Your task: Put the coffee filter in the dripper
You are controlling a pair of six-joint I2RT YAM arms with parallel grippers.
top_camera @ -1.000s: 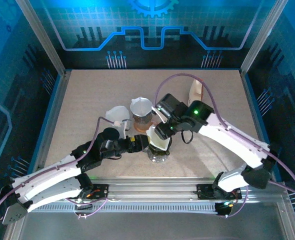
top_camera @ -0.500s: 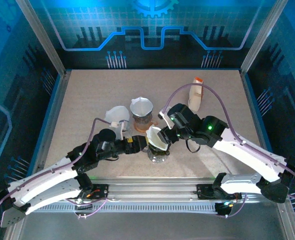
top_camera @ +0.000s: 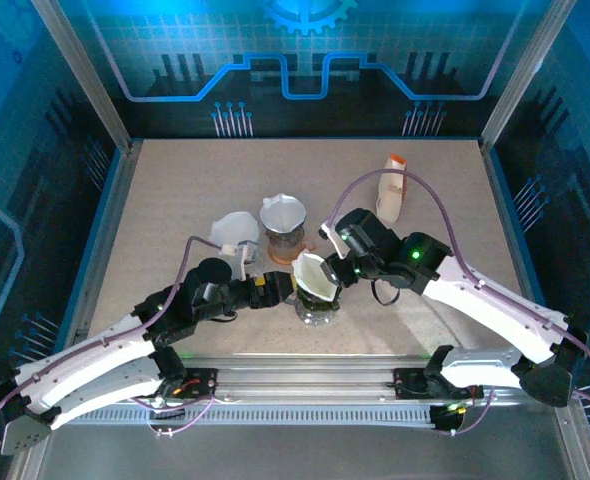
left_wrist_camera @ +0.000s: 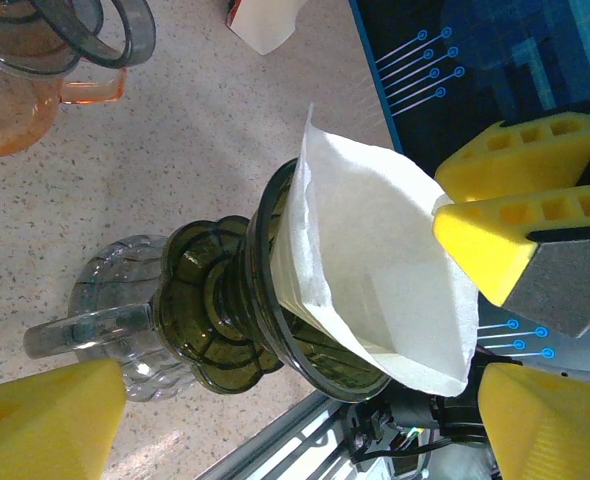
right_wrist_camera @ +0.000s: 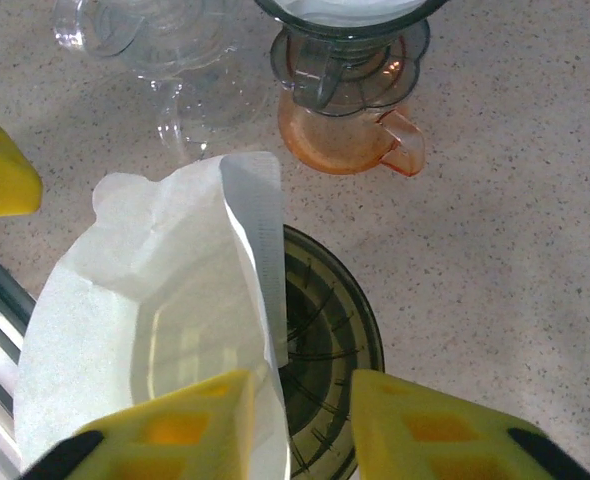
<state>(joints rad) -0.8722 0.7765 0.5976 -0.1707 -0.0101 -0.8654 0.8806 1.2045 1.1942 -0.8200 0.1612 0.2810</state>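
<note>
The white paper cone filter [top_camera: 312,272] sits at lower centre of the top view, point down inside the dark green ribbed glass dripper [top_camera: 320,303]. It leans to frame left in the right wrist view, leaving the right of the mouth uncovered, and the dripper stands on a clear glass jug [left_wrist_camera: 115,310] on the speckled table [top_camera: 175,200]. The right gripper [right_wrist_camera: 300,385] has its yellow fingers narrowly apart astride the filter's upper wall, pinch or no pinch I cannot tell; the left gripper [left_wrist_camera: 300,400] is spread wide, its fingers stopping short of dripper and jug.
</note>
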